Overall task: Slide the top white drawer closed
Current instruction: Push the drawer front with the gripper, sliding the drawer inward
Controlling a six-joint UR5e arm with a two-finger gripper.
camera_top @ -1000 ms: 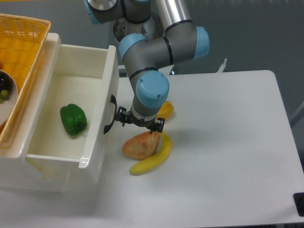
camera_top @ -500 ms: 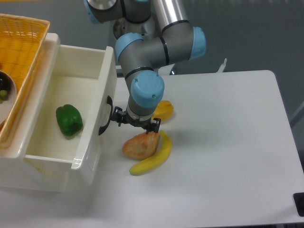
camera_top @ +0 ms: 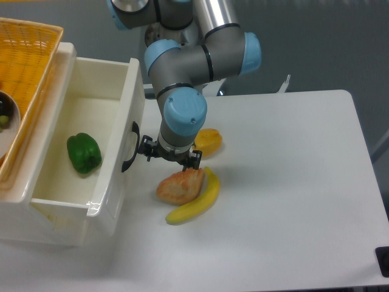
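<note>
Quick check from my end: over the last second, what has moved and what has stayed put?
The gripper has moved left, pressing against the front of the top white drawer, which has slid left, partly closing. The green pepper inside rode left with it. Nothing was grasped or released. The banana, the pastry, the orange fruit and the orange basket stayed where they were.

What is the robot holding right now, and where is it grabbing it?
Nothing looks held. The end effector sits beside the dark handle of the top white drawer, apparently pushing on the front rather than gripping.
</note>
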